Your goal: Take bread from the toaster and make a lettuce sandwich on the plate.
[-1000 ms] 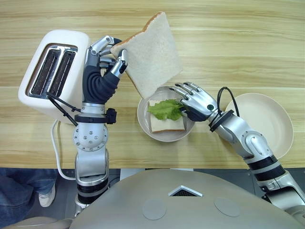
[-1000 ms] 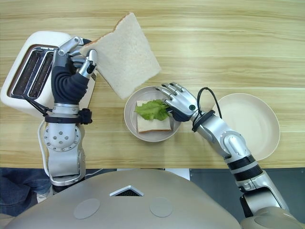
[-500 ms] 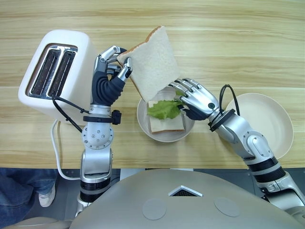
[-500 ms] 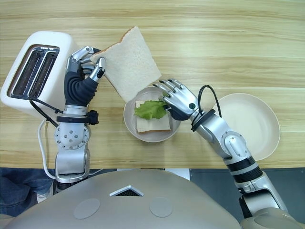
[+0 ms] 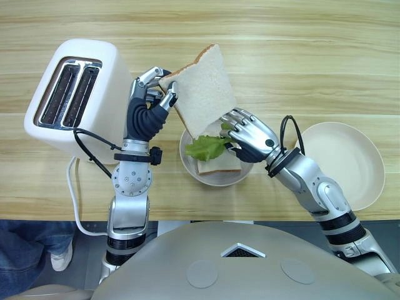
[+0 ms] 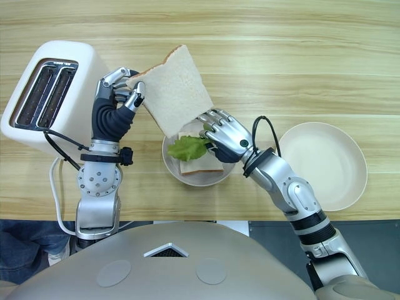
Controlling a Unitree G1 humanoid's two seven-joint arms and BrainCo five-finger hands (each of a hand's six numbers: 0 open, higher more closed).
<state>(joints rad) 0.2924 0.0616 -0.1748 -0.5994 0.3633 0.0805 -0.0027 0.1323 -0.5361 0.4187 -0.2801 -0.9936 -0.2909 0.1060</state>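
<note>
Bread base (image 5: 220,166) w/ lettuce (image 5: 205,147) lies in plate (image 5: 215,182) nr table's (image 5: 312,37) front edge; right hand (image 5: 251,132) curled on lettuce's right end. Beyond, left hand (image 5: 149,106) clamps top slice's (image 5: 205,87) crust corner, slice tilted, long axis slanting down-right to plate's far rim.

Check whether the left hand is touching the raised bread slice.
Touching. In the left eye view the left hand pinches the upper left corner of the bread slice; its fingers press on the crust edge with no gap.

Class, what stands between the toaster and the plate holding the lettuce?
The left hand, gripping the raised bread slice, stands between toaster and plate in both eye views.
</note>
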